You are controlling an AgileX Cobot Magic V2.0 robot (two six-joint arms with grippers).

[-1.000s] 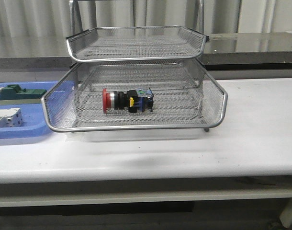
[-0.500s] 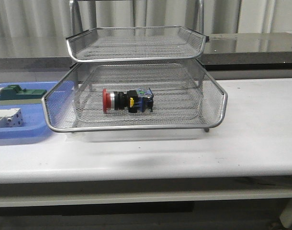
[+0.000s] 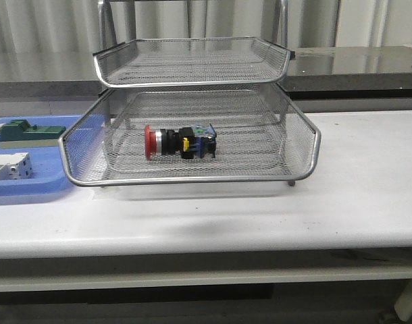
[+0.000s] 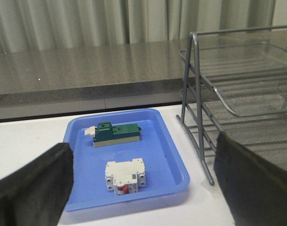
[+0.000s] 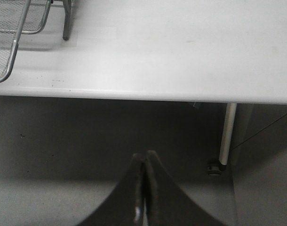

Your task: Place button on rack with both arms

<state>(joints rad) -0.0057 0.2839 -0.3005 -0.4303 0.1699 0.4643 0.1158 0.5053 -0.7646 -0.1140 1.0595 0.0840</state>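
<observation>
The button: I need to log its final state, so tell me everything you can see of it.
The button is a small push-button switch lying on its side on the mesh floor of the rack's lower visible tier. Its round red cap faces the left arm's side; then come a silver collar and a black body with yellow and blue bits. It looks like plastic and metal. Only the mesh touches it; no gripper is near it in the front view.

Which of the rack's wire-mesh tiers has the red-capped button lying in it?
The wide tier under the top one: the button lies on its side there, red cap pointing towards the blue tray. The top tier holds nothing.
</observation>
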